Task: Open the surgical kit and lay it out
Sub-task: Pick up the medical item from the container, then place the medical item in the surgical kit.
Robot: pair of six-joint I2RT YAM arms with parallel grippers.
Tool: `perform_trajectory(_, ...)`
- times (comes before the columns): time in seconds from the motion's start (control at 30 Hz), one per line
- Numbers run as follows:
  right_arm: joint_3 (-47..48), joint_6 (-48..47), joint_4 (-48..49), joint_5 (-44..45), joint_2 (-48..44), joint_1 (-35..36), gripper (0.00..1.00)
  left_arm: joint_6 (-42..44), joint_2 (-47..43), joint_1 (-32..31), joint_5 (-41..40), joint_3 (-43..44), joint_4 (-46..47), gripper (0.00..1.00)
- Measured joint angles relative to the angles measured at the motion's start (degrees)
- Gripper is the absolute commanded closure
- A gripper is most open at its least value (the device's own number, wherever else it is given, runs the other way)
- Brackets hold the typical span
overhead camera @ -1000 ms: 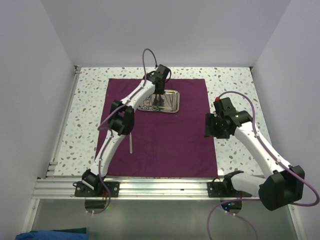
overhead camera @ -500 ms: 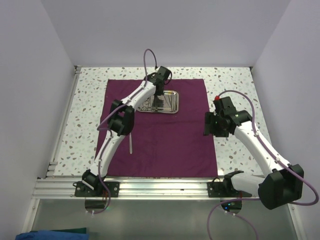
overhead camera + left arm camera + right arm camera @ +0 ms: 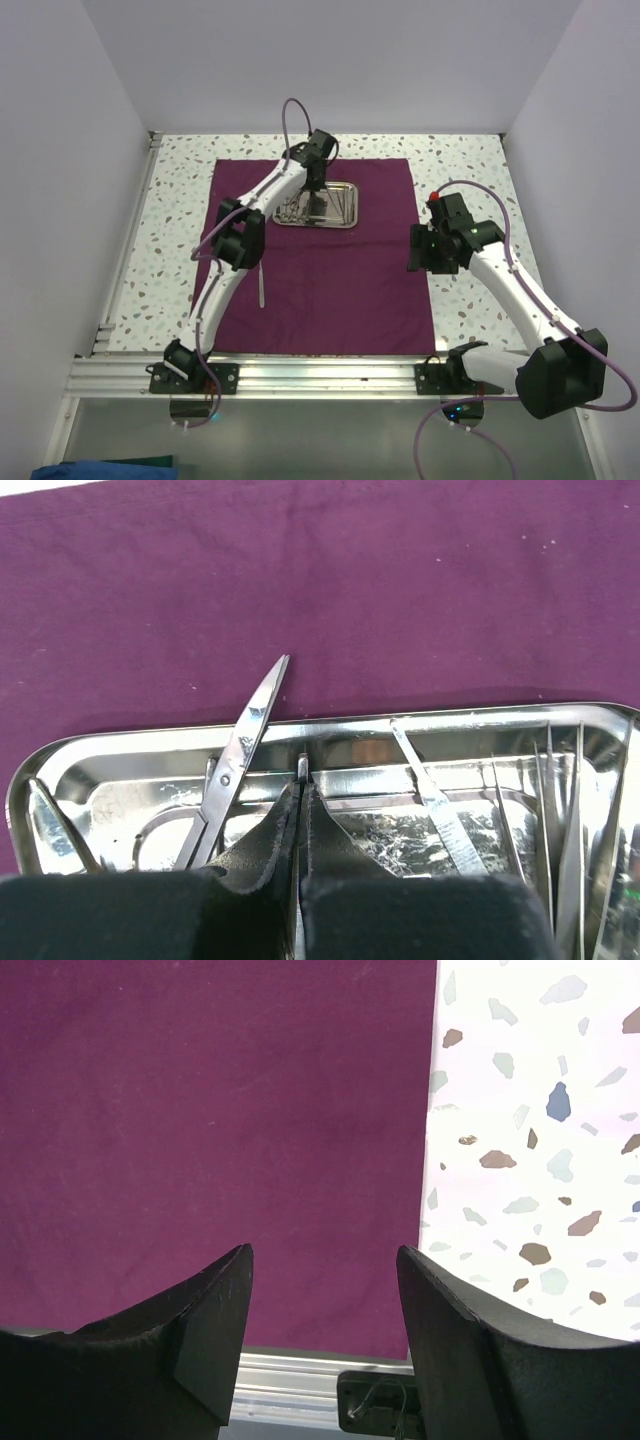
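The speckled table (image 3: 470, 160) carries the purple cloth (image 3: 330, 290), already spread flat across its middle so the tools have a clean bed. Near the cloth's far edge sits the steel tray (image 3: 349, 208), holding scissors (image 3: 240, 755) and several thin tools, which look bunched there for picking 1 at a time. 1 silver tool (image 3: 261, 285) lies alone toward the cloth's left edge, seemingly laid out. The left gripper (image 3: 300, 800) is down in the tray, its 2 fingers pinched on a thin steel piece (image 3: 302, 767). The right gripper (image 3: 325, 1290) hangs wide apart and empty over the cloth's right edge, clear of the work.
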Motion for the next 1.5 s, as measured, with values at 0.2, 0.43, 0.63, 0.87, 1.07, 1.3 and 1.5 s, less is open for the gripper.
perform_trajectory(0.2,0.13,-0.04,-0.22,-0.15,-0.04,0.0,0.37,-1.75,-1.11,0.94,6.97,-0.15,-1.4,1.0)
perform_trajectory(0.43,0.17,0.0,-0.24,-1.01,-0.92,-0.02,0.37,-4.66,-3.54,2.21,14.47,-0.76,-3.96,1.0)
perform_trajectory(0.63,0.17,0.02,-0.22,-1.66,-1.6,-0.02,0.37,-5.84,-7.89,3.28,16.37,-1.25,-4.63,1.0)
perform_trajectory(0.87,0.17,0.0,-0.26,-2.25,-2.54,-0.02,0.37,-5.97,-17.18,3.5,16.0,-8.9,-5.07,1.0)
perform_trajectory(1.07,0.15,0.02,-0.2,-2.47,-2.71,-0.02,0.37,-6.23,-35.71,1.79,12.28,-32.48,-4.81,1.0)
perform_trajectory(1.3,0.09,0.44,0.87,-3.17,-1.99,-0.02,0.37,-10.25,-56.24,-5.33,8.41,-57.75,-2.75,1.0)
perform_trajectory(1.5,1.75,0.98,2.56,-4.46,4.2,-0.02,0.37,-14.8,-60.96,-7.32,6.08,-73.44,1.03,1.0)
